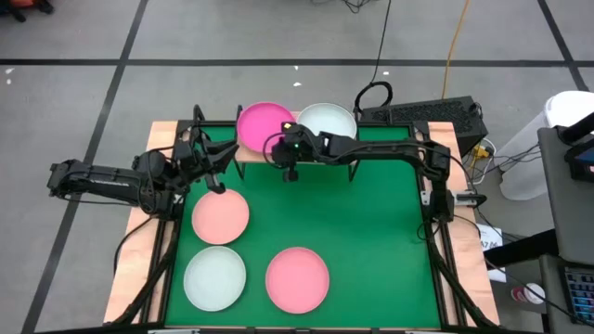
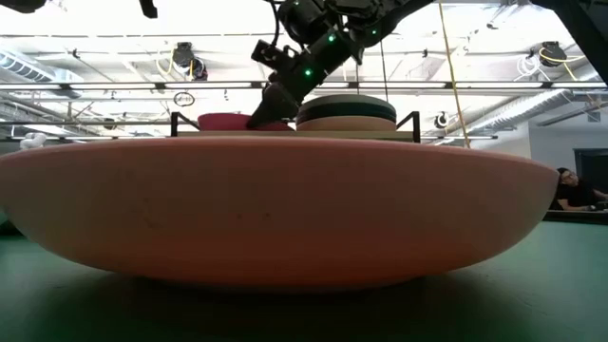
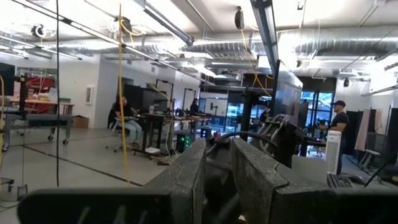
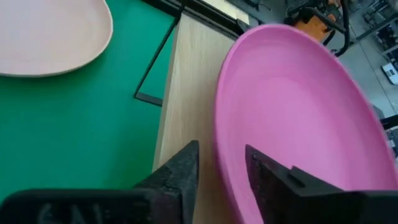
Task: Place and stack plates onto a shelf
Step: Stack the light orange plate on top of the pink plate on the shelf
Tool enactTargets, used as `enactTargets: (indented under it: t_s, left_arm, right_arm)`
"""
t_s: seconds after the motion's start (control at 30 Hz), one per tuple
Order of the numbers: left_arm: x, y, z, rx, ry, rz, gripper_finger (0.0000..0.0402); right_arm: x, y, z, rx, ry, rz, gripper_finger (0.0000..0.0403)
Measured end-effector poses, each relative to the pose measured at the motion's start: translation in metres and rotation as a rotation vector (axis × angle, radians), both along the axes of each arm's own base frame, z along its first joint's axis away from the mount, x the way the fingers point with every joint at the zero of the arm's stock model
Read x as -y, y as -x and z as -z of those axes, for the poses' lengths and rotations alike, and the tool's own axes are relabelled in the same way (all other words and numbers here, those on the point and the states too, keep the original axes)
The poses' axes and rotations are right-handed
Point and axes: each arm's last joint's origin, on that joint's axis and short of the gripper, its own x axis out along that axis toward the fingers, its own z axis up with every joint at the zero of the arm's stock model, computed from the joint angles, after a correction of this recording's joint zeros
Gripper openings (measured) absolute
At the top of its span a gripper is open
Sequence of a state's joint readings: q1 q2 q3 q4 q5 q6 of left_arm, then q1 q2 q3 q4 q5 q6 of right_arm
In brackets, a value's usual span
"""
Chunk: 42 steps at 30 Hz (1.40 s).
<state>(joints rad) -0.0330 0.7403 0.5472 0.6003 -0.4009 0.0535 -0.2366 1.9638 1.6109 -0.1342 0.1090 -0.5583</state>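
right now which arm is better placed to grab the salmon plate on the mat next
Left, probably. The left gripper hangs well above the salmon plate's far rim, empty. The right gripper is over at the shelf, its fingers straddling the magenta plate's rim, so it looks busy.

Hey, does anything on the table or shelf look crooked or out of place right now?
No: the magenta plate sits flat on the shelf, its rim between the right gripper fingers. The other plates lie flat. The left gripper hovers beside the shelf.
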Motion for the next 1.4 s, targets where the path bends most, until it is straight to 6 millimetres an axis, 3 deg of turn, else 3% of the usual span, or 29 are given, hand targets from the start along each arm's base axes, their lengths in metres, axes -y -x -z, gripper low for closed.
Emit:
enactTargets:
  t_s: [0.33,0.5,0.7,0.83,1.07,1.27,1.4]
  left_arm:
    - [0.002,-0.001,0.002,-0.062,-0.095,-0.009,0.0081]
    - [0.004,0.000,0.009,-0.199,-0.189,-0.082,0.0081]
    - [0.015,-0.005,0.024,-0.333,-0.176,0.005,0.0081]
    - [0.020,-0.005,0.038,-0.468,-0.136,-0.012,0.0081]
    - [0.032,-0.009,0.062,-0.661,-0.034,0.069,0.0081]
    - [0.043,-0.027,0.050,-0.855,0.078,0.078,0.0081]
    - [0.056,-0.044,0.059,-1.108,0.166,0.072,0.0081]
  right_arm:
    - [-0.026,0.022,-0.060,0.128,0.006,-0.041,0.0152]
    - [-0.066,0.058,-0.105,0.188,-0.140,-0.177,0.0149]
    - [-0.121,0.121,-0.116,0.194,-0.168,-0.278,0.0144]
    - [-0.146,0.166,-0.105,0.286,-0.196,-0.284,0.0144]
    - [-0.168,0.231,-0.060,0.456,-0.298,-0.365,0.0144]
    - [-0.168,0.258,-0.018,0.554,-0.380,-0.343,0.0144]
    - [-0.169,0.266,-0.001,0.547,-0.422,-0.353,0.0144]
